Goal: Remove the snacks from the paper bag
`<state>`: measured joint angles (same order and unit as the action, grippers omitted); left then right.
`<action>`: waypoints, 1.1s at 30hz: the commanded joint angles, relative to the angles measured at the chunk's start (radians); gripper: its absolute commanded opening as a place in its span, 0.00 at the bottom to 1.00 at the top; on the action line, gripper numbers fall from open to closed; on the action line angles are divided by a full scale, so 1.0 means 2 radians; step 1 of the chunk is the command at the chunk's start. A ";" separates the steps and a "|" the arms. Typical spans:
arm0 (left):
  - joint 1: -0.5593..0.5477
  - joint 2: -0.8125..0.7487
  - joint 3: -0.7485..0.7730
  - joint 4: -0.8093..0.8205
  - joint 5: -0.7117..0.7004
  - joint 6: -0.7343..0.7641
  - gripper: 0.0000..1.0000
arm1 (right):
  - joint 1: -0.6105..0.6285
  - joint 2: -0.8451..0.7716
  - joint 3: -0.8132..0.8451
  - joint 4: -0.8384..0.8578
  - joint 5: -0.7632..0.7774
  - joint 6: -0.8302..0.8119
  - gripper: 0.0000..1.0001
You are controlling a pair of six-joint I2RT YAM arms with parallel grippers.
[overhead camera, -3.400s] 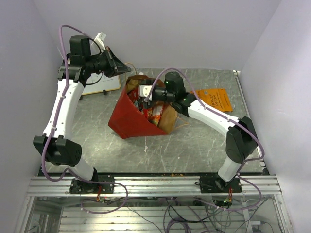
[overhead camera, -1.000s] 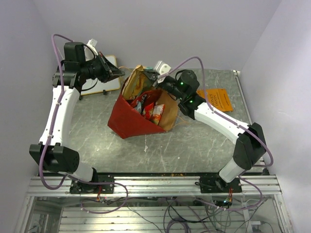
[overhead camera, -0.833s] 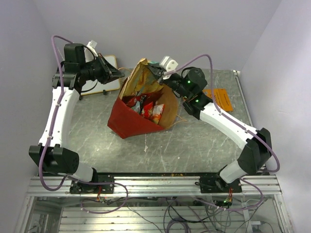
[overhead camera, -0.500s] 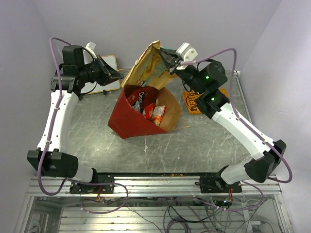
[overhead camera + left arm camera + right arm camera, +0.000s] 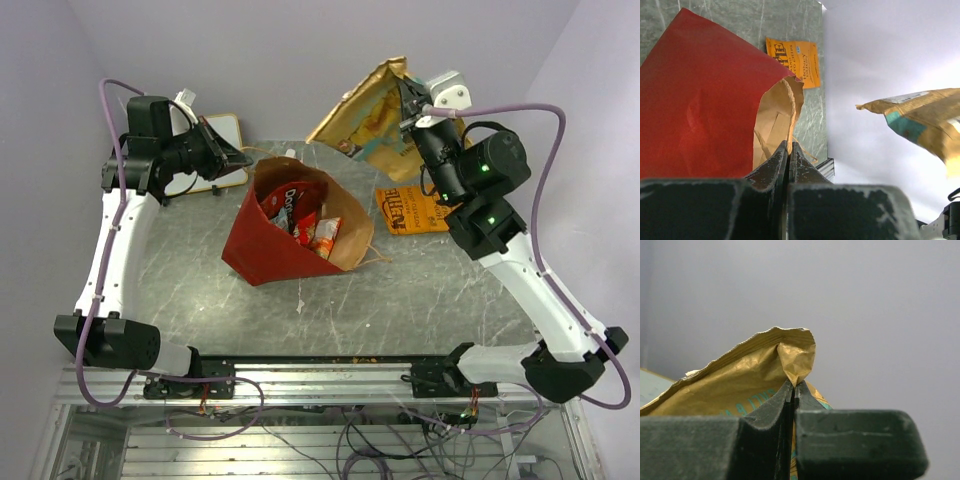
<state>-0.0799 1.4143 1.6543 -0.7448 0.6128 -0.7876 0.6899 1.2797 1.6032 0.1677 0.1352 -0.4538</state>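
Note:
The red paper bag (image 5: 262, 255) lies open on the table, its brown inside facing up, and red and orange snacks (image 5: 303, 222) show in its mouth. My left gripper (image 5: 246, 158) is shut on the bag's cord handle; the left wrist view shows its tips (image 5: 788, 145) pinching the cord handle, with the red paper bag (image 5: 700, 100) to the left. High above the table's back right, my right gripper (image 5: 408, 98) is shut on a corner of a gold and teal snack packet (image 5: 372, 118). That gold packet (image 5: 735, 385) shows in the lower left and middle of the right wrist view, pinched at the gripper tips (image 5: 795, 385).
An orange snack packet (image 5: 415, 210) lies flat on the table right of the bag and also shows as the orange packet (image 5: 797, 60) in the left wrist view. A white board (image 5: 218, 152) sits at the back left. Walls close in on three sides.
My right arm has pulled the gold packet up out of the bag and swung it high to the right. The left gripper has kept its hold on the bag's cord handle.

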 commanded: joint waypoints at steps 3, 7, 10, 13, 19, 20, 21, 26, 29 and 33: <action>0.005 -0.016 0.013 -0.023 -0.001 0.023 0.07 | -0.033 -0.045 -0.078 -0.025 0.105 -0.058 0.00; 0.005 -0.015 0.018 -0.032 0.005 0.031 0.07 | -0.092 -0.075 -0.148 -0.037 0.078 -0.035 0.00; 0.007 -0.012 0.018 -0.031 0.013 0.031 0.07 | -0.142 -0.093 -0.201 -0.043 0.060 -0.024 0.00; 0.007 -0.010 0.022 -0.038 0.018 0.037 0.07 | -0.163 -0.103 -0.252 -0.048 0.046 -0.043 0.00; 0.009 -0.009 0.018 -0.042 0.028 0.043 0.07 | -0.209 -0.119 -0.336 -0.057 -0.014 -0.093 0.00; 0.009 -0.008 0.017 -0.040 0.030 0.044 0.07 | -0.217 -0.120 -0.344 -0.060 -0.030 -0.107 0.00; 0.009 -0.007 0.016 -0.040 0.032 0.044 0.07 | -0.224 -0.120 -0.350 -0.065 -0.047 -0.121 0.00; 0.009 -0.002 0.016 -0.035 0.038 0.043 0.07 | -0.258 -0.107 -0.362 -0.106 -0.159 -0.215 0.00; 0.009 0.000 0.012 -0.031 0.040 0.041 0.07 | -0.263 -0.068 -0.350 -0.134 -0.184 -0.278 0.00; 0.009 0.006 0.016 -0.035 0.037 0.045 0.07 | -0.265 0.009 -0.307 -0.191 -0.192 -0.390 0.00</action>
<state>-0.0731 1.4132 1.6611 -0.8135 0.6586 -0.7136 0.1684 1.1801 0.9020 -0.1169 -0.1707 -0.9680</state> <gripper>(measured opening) 0.081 0.007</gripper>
